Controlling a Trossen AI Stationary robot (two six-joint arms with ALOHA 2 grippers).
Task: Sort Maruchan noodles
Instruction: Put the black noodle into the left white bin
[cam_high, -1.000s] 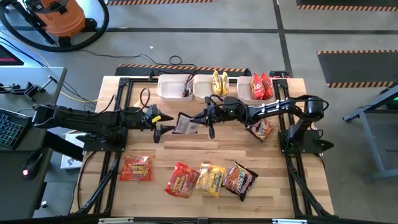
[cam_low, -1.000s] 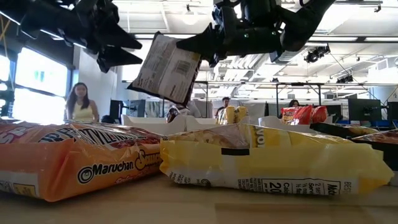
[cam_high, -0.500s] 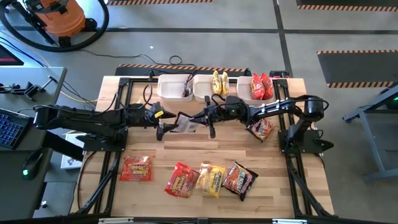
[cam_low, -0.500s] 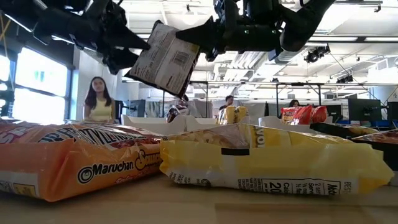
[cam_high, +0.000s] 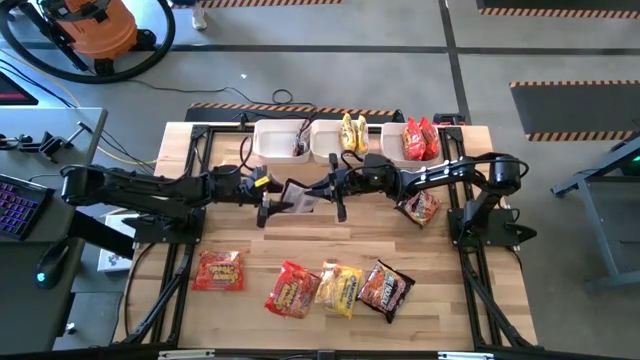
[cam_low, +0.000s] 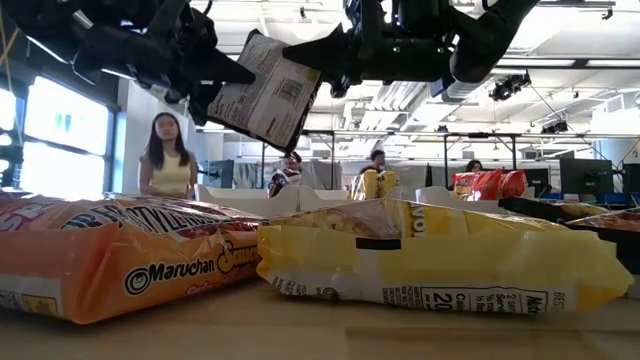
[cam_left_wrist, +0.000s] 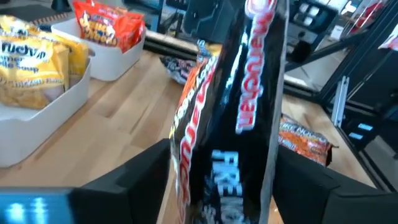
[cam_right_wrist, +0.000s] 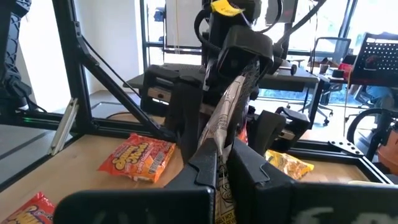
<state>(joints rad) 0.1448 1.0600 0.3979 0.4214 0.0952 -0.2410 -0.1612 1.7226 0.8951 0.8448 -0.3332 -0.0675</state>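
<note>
A dark brown Maruchan noodle packet hangs in the air over the table's middle, standing on edge. My right gripper is shut on its right end. My left gripper is open, with one finger on each side of the packet's left end. More packets lie on the table: an orange one, a red one, a yellow one and a dark one along the near edge, and another dark one at the right. My right gripper pinches the packet's right end between its two fingers, coming in level from the table's right. The packet is lifted clear of the table, on edge, and slants out past the fingertips toward my left gripper. My left gripper: I cannot tell whether its fingers touch the packet.
Three white bins stand along the far edge: the left one has a dark packet in it, the middle one yellow packets, the right one red packets. Bare wood lies between the arms and the near row. People stand in the room behind.
My left gripper has moved toward the table's right, up to the hanging packet, and its open fingers now stand around the packet's left end. My right gripper has stayed in place, shut on the packet, whose free end has tipped up a little.
</note>
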